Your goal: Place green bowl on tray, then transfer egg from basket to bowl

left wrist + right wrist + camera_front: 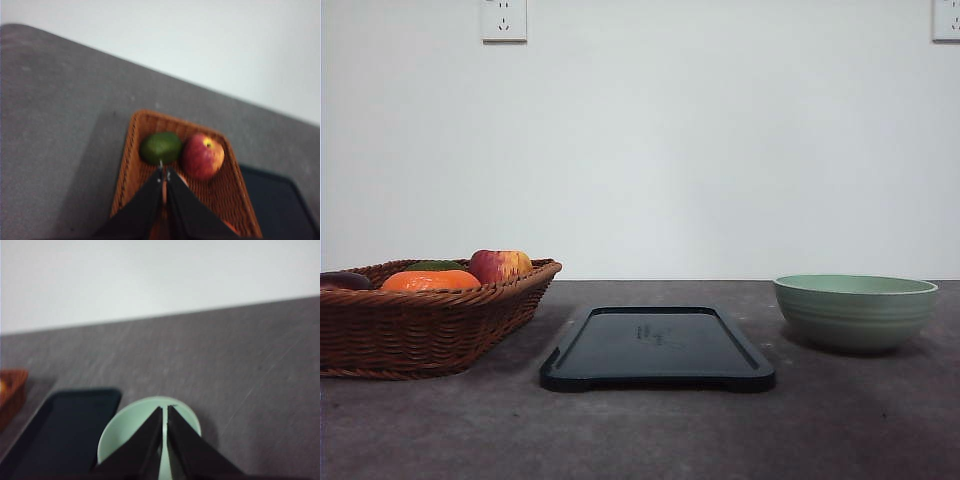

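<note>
basket (pixel 420 325) left | tray (pixel 657 347) centre, embossed mark unreadable | green bowl (pixel 855 311) right | left gripper (pixel 163 172), right gripper (pixel 165 411): fingertips together

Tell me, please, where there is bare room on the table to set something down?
The tray is bare. Table lies open in front of it, and between it and the green bowl. The basket is crowded with fruit.
</note>
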`<control>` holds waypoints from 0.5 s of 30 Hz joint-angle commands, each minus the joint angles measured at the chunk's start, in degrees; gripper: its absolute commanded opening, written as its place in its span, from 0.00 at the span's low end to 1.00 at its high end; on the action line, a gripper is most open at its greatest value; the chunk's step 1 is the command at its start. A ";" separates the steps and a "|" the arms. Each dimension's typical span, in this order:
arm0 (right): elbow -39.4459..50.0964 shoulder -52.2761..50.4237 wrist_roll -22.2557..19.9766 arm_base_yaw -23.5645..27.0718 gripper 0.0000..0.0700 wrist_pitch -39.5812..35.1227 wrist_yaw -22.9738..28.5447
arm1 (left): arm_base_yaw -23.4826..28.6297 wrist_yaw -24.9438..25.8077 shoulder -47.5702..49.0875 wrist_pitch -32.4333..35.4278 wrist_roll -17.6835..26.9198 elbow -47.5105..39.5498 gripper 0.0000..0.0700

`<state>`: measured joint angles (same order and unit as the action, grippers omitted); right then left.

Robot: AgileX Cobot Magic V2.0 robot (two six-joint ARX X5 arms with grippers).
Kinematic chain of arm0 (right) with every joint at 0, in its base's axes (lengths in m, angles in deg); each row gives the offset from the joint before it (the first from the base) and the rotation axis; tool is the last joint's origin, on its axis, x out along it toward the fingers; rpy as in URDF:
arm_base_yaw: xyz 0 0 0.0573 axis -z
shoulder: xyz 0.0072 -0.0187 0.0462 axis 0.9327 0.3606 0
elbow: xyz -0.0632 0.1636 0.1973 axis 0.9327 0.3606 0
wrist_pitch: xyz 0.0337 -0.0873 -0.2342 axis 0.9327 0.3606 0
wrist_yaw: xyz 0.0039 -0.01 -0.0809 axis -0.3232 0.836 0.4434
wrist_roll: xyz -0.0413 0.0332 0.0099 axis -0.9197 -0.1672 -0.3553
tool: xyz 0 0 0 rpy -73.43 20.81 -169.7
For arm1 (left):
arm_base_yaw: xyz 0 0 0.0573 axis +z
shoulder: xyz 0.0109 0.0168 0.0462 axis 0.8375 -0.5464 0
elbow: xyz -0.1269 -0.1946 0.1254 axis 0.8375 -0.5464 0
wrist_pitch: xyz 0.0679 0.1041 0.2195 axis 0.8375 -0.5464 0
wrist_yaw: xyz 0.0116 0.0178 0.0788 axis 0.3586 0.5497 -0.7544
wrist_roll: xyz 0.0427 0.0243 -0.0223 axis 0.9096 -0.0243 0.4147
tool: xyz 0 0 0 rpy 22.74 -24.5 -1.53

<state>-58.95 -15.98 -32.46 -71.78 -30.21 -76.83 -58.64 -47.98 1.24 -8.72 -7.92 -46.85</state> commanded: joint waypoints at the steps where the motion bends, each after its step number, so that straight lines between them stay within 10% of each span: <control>1: -2.15 2.78 -1.76 0.09 0.01 0.79 -1.14 | -0.02 1.48 -2.52 -0.92 4.14 2.86 0.00; 15: -10.68 17.76 -7.55 0.07 0.01 10.46 -12.35 | -0.02 15.27 -23.87 -16.81 17.48 19.19 0.00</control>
<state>-68.59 1.28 -38.77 -71.74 -19.69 -88.77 -58.64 -33.09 -21.86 -25.32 6.68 -28.94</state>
